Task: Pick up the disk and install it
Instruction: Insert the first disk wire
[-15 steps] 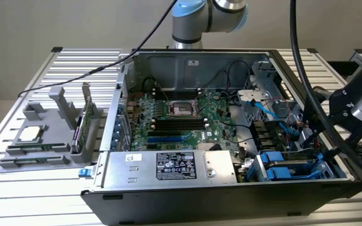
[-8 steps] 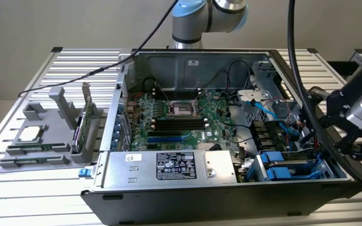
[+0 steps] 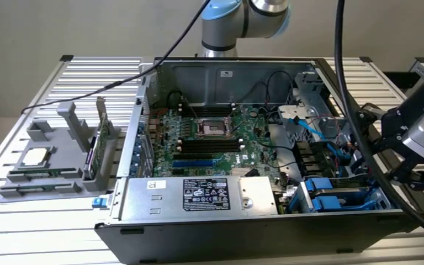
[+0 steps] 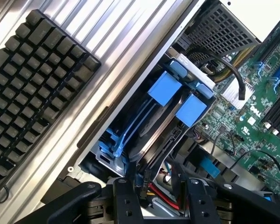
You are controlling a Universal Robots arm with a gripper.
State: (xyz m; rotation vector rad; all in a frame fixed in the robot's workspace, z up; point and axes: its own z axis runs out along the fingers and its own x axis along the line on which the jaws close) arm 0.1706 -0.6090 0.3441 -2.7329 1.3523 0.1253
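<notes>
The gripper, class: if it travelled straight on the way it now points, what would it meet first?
Probably the disk in its blue carrier, seated in the drive bay; the gripper, jaws apart, points at it. Depth is unclear.

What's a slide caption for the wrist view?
Tool hovers open above the blue-bracketed disk seated in the computer case's drive bay, keyboard lying outside the case.

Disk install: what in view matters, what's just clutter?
Job:
- disk in blue carrier, standing in the drive bay
- computer case
- pincer, open, empty, beside the bay

Lying about:
- keyboard
- grey parts holder
- power supply
</notes>
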